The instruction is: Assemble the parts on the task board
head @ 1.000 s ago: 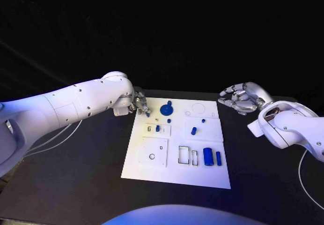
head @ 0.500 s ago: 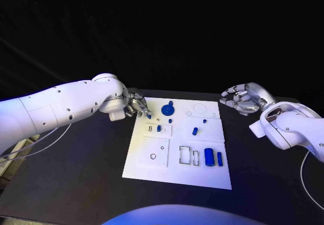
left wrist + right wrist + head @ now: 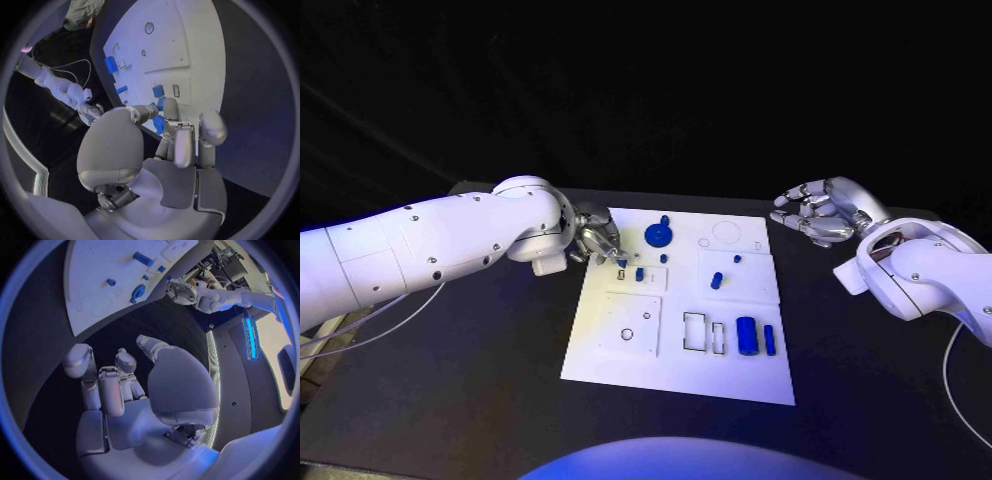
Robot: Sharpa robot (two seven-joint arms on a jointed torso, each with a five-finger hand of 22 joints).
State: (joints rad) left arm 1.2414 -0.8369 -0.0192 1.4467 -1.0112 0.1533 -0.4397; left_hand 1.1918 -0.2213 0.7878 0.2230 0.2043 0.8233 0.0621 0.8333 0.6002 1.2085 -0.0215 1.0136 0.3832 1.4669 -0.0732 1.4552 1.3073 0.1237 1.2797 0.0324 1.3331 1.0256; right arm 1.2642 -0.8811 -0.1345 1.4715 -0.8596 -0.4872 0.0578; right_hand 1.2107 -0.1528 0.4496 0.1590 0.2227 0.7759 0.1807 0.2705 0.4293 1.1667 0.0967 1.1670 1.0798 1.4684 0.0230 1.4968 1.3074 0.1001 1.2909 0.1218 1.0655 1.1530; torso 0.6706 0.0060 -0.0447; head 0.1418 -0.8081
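Black bench point(image 3: 473, 400), matte surface. One white board point(image 3: 610, 365) lay flat on it near the middle, long side running away from the robot. Small blue pieces point(image 3: 746, 334) sat on the board, several toward its far end and two longer ones near its right edge. A thin pale cable point(image 3: 387, 312) trailed over the bench's left side.

left hand point(image 3: 599, 240) pinches something blue, right hand point(image 3: 816, 212) curled.
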